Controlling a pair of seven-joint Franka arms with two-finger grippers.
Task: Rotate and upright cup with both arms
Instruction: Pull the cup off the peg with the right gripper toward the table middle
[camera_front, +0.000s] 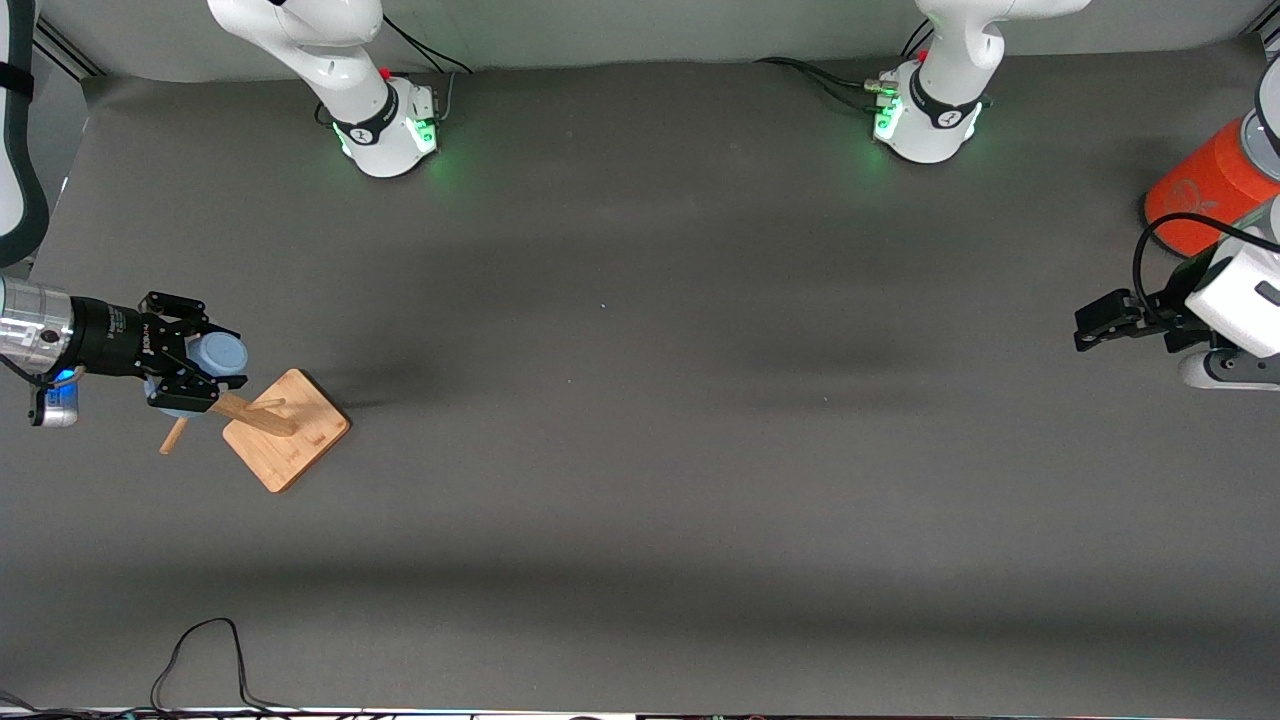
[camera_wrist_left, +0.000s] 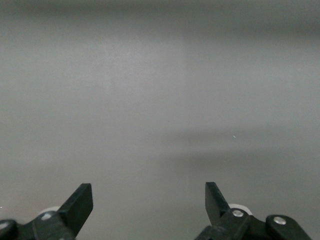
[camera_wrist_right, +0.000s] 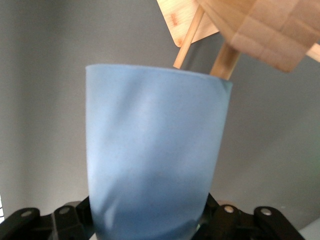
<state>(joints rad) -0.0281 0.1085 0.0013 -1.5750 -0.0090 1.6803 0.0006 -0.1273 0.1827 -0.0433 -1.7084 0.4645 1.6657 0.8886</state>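
The small light-blue plastic cup (camera_front: 218, 353) sits pinched in our right end effector (camera_front: 185, 362) beside the wooden rack (camera_front: 285, 429); we should lift clear before turning it, left end effector (camera_front: 1090, 328) waiting spread.

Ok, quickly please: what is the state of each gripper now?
Left gripper: open, holding nothing, waiting at its end of the table.
Right gripper: shut on the cup, beside the wooden rack.

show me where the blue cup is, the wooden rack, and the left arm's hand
cup (camera_front: 222, 352): front view, on its round end, held in the right hand (camera_front: 190, 352).
wooden rack (camera_front: 290, 432): front view, on the flat square base board.
left hand (camera_front: 1090, 327): front view, between its open fingertips, over bare table.
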